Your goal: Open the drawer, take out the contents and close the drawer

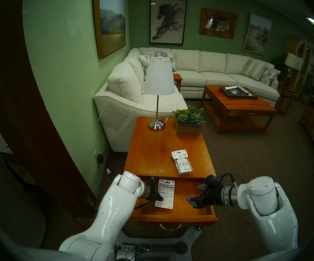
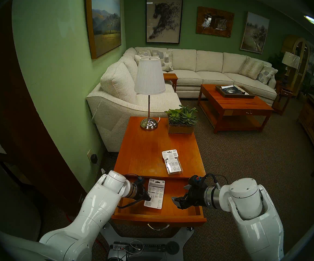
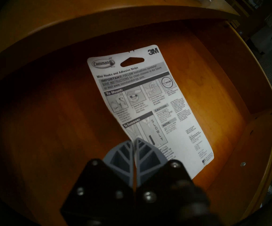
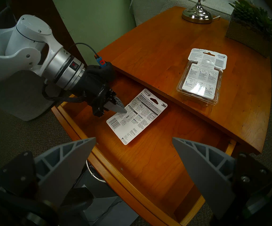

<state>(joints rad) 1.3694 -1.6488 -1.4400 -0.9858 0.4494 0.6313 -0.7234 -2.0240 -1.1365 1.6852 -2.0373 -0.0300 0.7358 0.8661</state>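
I saw the shallow orange-brown wooden drawer [image 1: 190,211] pulled out, the flat white printed 3M card [image 1: 166,193] lying inside it. My left tool [image 4: 123,110], fingers pressed together, touched the card's edge. My right tool [image 1: 192,195] hung agape over the drawer. The clear plastic blister pack [image 1: 182,161] lay on the table [image 1: 152,151] beyond the drawer.

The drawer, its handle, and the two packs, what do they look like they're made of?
Drawer: orange-brown wood, smooth satin finish, visible grain.
Handle: shiny silver metal, probably.
Flat pack: matte printed white card.
Blister pack: clear glossy plastic, showing glare, with a card header.
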